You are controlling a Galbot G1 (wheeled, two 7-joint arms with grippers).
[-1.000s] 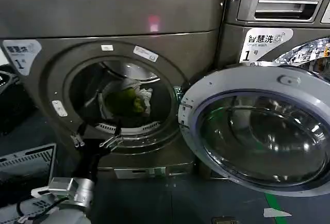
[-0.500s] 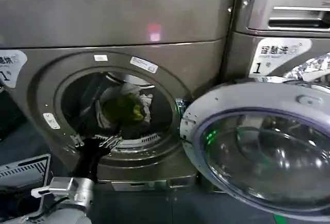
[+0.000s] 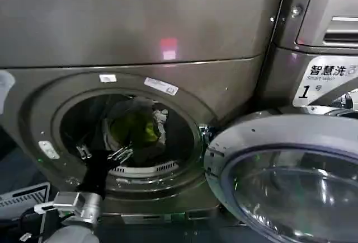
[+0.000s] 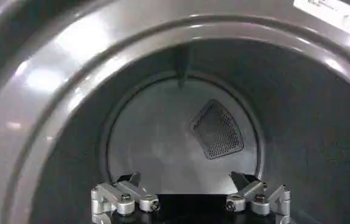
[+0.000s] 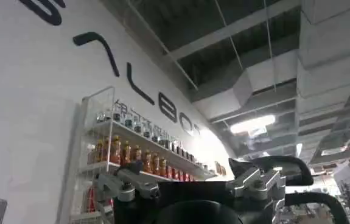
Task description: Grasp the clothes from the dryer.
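the dryer, a big dark grey-brown front loader, takes up most of the head view. its round dark-rimmed opening sits lower left of centre, w/ 2 white stickers on the rim above it. its door, grey-framed w/ a glass porthole, hangs swung open on the right side, hinge edge just beside the opening.

the clothes lie inside the drum, toward the back: a small yellow-green bundle w/ white cloth around it, most visible at its right edge. bundle is much smaller than the opening.

left gripper is raised at the lower part of the opening, arm coming up from the bottom left of the head view. its jaws are spread wide apart and hold nothing; the clothes sit above and beyond it, not touching. in the left wrist view the left gripper shows the same wide gap, facing the drum's pale back wall w/ a perforated vent patch, nothing between the tips.

right gripper is parked away from the machine, pointing up toward a white wall w/ a shelf of bottles and the ceiling. its jaws are apart and empty.

neighbouring machine stands at the right, w/ a drawer panel and a white "1" sticker.
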